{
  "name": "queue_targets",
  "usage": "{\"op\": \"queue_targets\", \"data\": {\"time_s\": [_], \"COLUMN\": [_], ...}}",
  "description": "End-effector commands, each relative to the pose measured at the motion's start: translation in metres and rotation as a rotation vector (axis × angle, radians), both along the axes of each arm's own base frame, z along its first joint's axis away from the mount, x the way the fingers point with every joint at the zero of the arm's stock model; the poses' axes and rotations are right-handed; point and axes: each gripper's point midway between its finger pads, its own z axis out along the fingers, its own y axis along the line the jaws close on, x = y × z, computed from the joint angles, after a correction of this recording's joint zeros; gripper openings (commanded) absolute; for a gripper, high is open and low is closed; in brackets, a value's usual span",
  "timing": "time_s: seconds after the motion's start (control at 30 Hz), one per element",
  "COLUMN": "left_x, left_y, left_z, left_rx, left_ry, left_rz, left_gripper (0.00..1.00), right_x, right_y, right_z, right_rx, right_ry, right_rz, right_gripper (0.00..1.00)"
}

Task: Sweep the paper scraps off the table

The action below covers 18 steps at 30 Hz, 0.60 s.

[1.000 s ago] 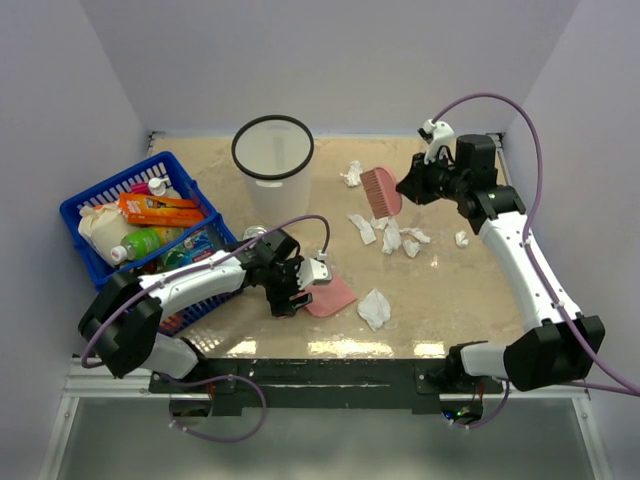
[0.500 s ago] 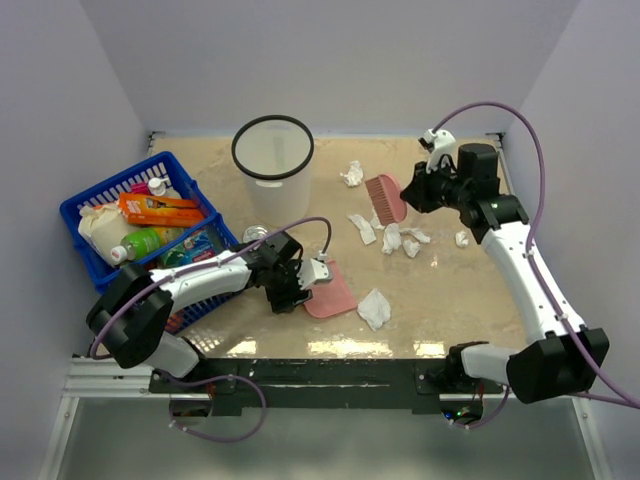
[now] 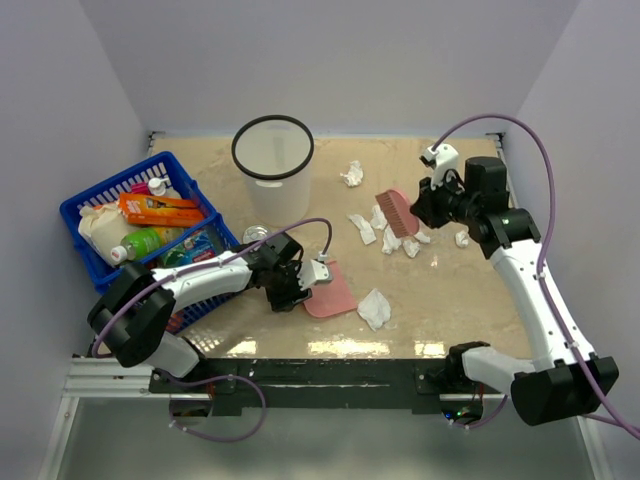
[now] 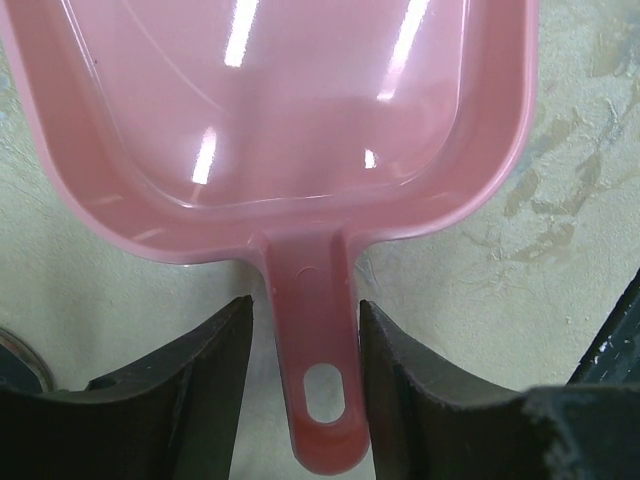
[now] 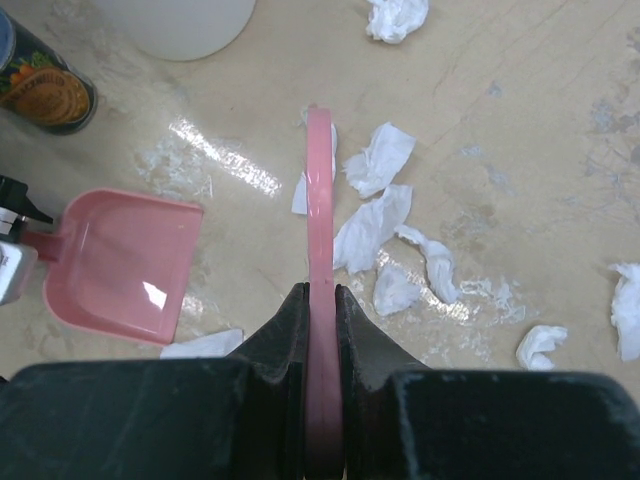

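Note:
Several white paper scraps lie on the beige table (image 3: 470, 300): one by the bin (image 3: 351, 173), a cluster mid-table (image 3: 391, 240), one at the right (image 3: 461, 239), one near the front (image 3: 374, 308). My right gripper (image 3: 425, 205) is shut on a pink brush (image 3: 400, 212), held edge-on over the cluster (image 5: 370, 228) in the right wrist view (image 5: 320, 300). A pink dustpan (image 3: 332, 292) lies flat on the table. My left gripper (image 4: 305, 320) straddles the dustpan's handle (image 4: 310, 330): the right finger is against it and a small gap shows on the left.
A white bin with a black rim (image 3: 272, 160) stands at the back. A blue basket of groceries (image 3: 140, 225) sits at the left. A can (image 3: 255, 234) stands between the basket and the dustpan. Walls enclose the table on three sides.
My right arm has brought the brush nearer and to the right, down over the cluster of scraps. The left arm and the dustpan have barely shifted.

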Motion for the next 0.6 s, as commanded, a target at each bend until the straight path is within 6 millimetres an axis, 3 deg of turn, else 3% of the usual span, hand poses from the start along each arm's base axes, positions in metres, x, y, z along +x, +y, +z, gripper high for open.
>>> {"op": "queue_targets", "data": {"time_s": [0.0,0.17,0.3,0.5,0.57], "left_x": [0.003,0.003,0.002,0.002,0.003], "left_y": [-0.006,-0.004,-0.002,0.006,0.007], "left_z": [-0.001,-0.006,-0.010,0.004,0.013], "left_rx": [-0.019,-0.007,0.011,0.027,0.022], "left_ry": [-0.024,-0.020,-0.007,-0.029,-0.051], "left_rz": [-0.029,-0.025,-0.015,-0.006,-0.020], "left_gripper": [0.49,0.47,0.40,0.26,0.20], "right_x": [-0.007,-0.006,-0.007,-0.018,-0.029], "right_y": [-0.004,-0.002,-0.002,-0.012,-0.016], "right_z": [-0.002,-0.003,-0.002,-0.002,-0.008], "right_rx": [-0.019,-0.006,-0.006,-0.095,-0.155], "right_ry": [-0.003,0.005,0.003,-0.011,0.014], "right_rz": [-0.001,-0.002,0.000,0.040,0.089], "right_gripper": [0.00,0.00,0.00,0.00,0.00]}}
